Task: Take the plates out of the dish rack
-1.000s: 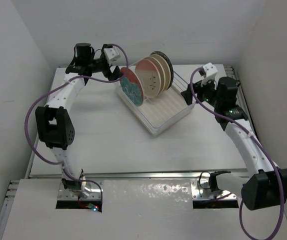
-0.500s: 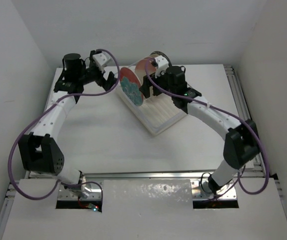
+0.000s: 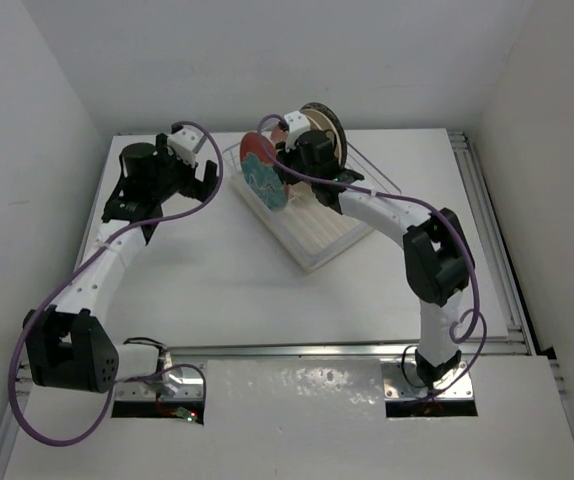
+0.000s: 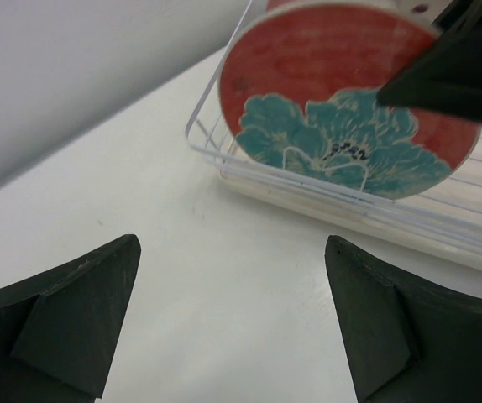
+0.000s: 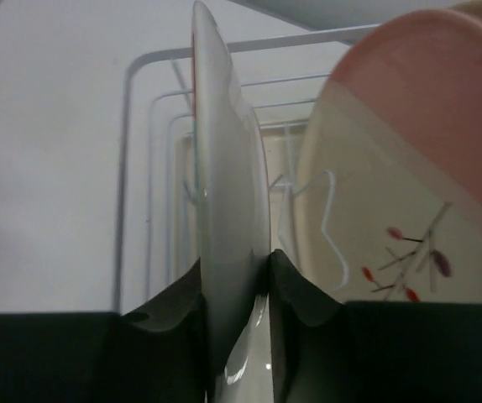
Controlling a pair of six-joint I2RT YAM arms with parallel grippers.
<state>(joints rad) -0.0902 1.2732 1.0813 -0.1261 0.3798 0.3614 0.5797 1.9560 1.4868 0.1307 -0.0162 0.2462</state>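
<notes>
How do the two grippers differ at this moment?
The left gripper is wide open and empty; the right gripper is closed on the rim of the red-and-teal plate. The left gripper hangs over the table, apart from the dish rack; the right gripper is over the rack, at the plate's upper edge. Both have two dark fingers and face that same plate.

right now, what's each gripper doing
left gripper: open, empty
right gripper: closed on the rim of the red floral plate, which stands in the rack
</notes>
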